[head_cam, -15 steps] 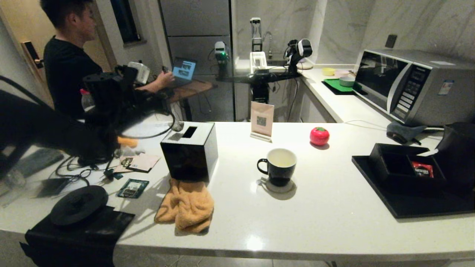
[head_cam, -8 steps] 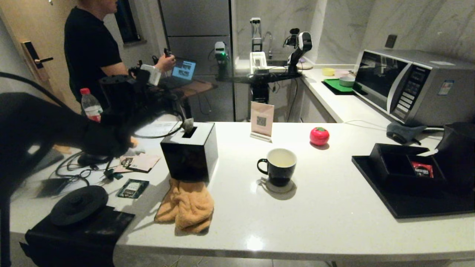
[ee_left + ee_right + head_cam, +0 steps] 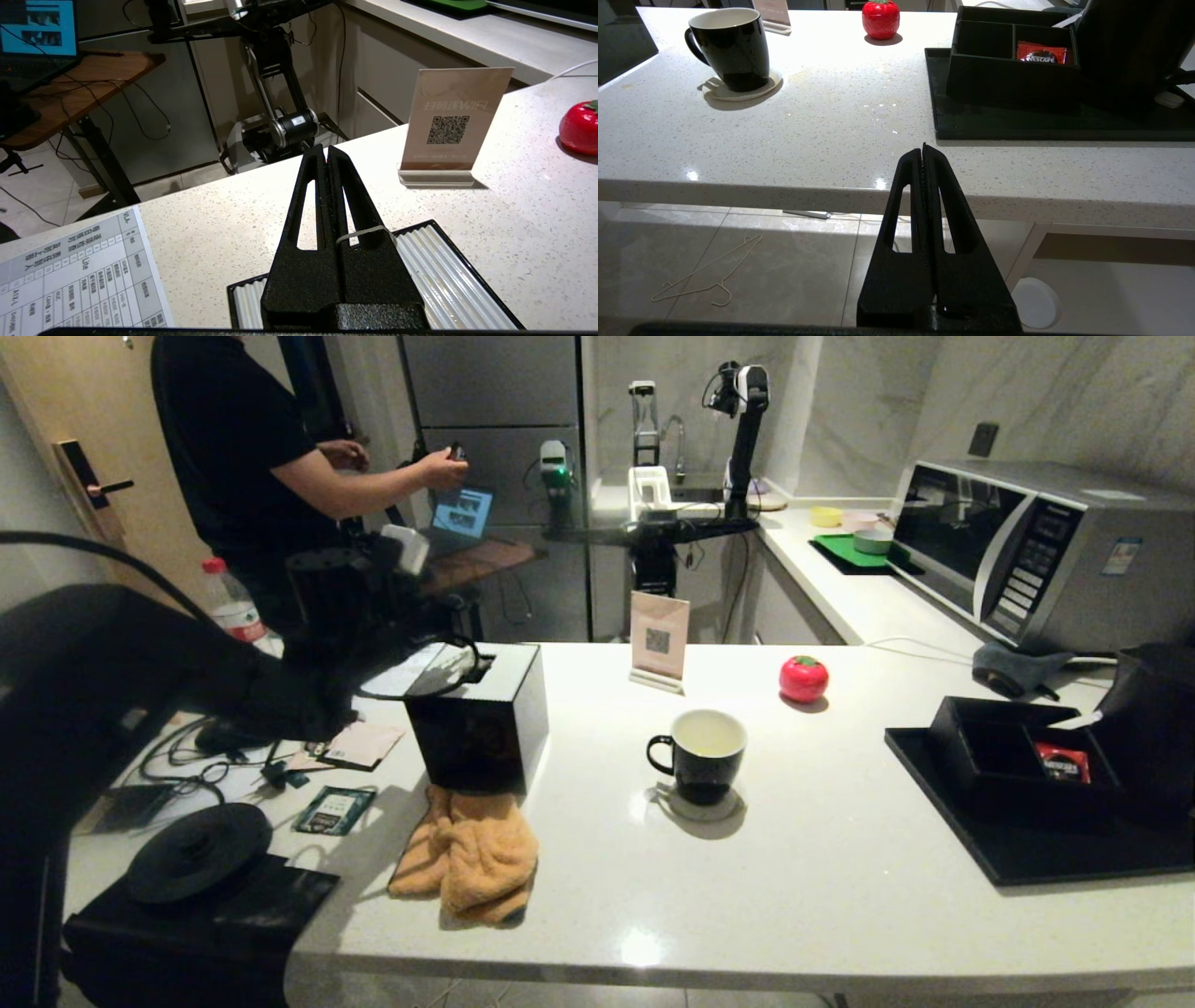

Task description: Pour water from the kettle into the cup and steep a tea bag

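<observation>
Left end effector [image 3: 326, 154] pressed together, holding the tea bag, thin pale string looped over one finger [image 3: 359, 210]; hovering above the ribbed top of the black tissue box [image 3: 478, 717], at the surface's [image 3: 794, 896] left side. Right end effector [image 3: 923, 151] pressed together, empty, parked in front of the front edge of the surface, over the floor tiles. Cup [image 3: 700, 754] upright on a round coaster [image 3: 695, 805] mid-surface, pale liquid inside, handle toward the tissue box. Kettle [image 3: 1158, 728] at far right on the black tray [image 3: 1027, 859], just beside the compartmented box [image 3: 1013, 756] with the red sachet [image 3: 1062, 763]. Orange towel [image 3: 471, 854] lying in front of the tissue box. Red tomato-shaped object [image 3: 803, 678] and QR sign [image 3: 659, 640] behind the cup. Person in black [image 3: 252, 457] standing back left.
</observation>
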### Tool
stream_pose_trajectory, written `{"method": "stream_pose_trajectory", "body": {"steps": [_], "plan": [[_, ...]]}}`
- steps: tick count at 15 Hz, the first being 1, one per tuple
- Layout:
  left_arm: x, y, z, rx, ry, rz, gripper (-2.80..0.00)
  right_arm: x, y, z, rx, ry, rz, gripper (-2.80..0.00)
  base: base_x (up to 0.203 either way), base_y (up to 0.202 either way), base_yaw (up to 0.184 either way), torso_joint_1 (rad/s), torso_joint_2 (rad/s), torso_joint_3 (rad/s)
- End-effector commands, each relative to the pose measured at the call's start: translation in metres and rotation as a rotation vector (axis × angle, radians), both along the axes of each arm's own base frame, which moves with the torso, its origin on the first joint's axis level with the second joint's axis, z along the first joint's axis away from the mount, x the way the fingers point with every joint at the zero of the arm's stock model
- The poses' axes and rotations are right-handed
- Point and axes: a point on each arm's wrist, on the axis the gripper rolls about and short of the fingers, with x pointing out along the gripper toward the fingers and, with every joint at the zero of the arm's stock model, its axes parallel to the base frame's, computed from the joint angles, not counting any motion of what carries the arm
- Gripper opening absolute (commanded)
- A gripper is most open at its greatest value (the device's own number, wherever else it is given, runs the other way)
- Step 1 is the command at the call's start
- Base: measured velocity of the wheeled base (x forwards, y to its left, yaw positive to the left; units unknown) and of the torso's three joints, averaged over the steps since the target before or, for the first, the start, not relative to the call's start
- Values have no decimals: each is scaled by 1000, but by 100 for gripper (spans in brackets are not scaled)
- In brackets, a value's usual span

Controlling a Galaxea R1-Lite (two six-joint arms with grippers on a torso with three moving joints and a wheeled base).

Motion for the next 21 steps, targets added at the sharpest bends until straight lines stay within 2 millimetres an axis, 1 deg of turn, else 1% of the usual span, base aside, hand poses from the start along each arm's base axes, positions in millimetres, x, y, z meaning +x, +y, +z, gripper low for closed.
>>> {"method": "stream_pose_trajectory", "body": {"steps": [1,7,16,17,21], "plan": [[1,1,-3,0,3,1,-280,0,0,0,-1,1,1,-280,0,0,0,0,0,0],[0,2,0,0,-5,2,-280,0,0,0,-1,1,1,-280,0,0,0,0,0,0],[-2,1,-4,3,10,1,-280,0,0,0,-1,1,1,-280,0,0,0,0,0,0],[-3,1,-6,5,19,0,0,0,0,0,-1,1,1,-280,0,0,0,0,0,0],[-7,1,-10,-2,-6,1,0,0,0,0,-1,1,1,-280,0,0,0,0,0,0]]}}
